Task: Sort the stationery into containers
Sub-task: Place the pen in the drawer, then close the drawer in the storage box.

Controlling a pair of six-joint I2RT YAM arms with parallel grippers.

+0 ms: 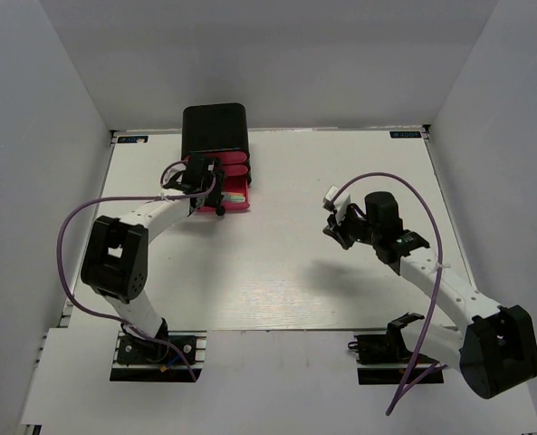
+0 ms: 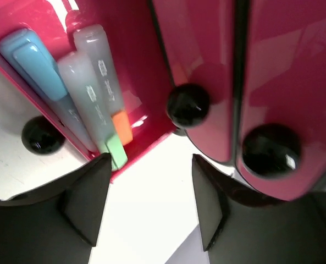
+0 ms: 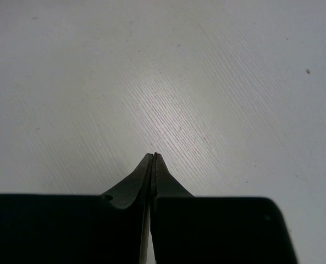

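Three sticks lay side by side in the open pink drawer (image 2: 141,49): a light blue stick (image 2: 33,58) against its outer wall, a pale stick with a green tip (image 2: 88,110) in the middle, and a grey stick with an orange tip (image 2: 105,71) on the inner side. All three pointed their tips toward the drawer's right-hand edge. The left claw (image 2: 150,192) hung just in front of that edge with its jaws spread wide and nothing between them but bare white table (image 2: 146,220). The green tip sat very near the tip of one finger (image 2: 86,192); whether the two touched could not be told. The orange tip lay a little farther back, still inside the drawer.

Two more pink drawers (image 2: 206,60) stood beside the open one, each with a round black knob (image 2: 188,104), and a third knob (image 2: 42,135) showed on the open drawer's front. From above, the drawers sat in a glossy black cabinet (image 1: 216,130) at the far side of the table, the lowest one sticking out farthest, and the left claw was right at their fronts.

Over on the other side, the right claw (image 3: 153,165) was clenched, finger pressed flat against finger with nothing gripped. It hovered over plain tabletop, well apart from the cabinet and from every stick.
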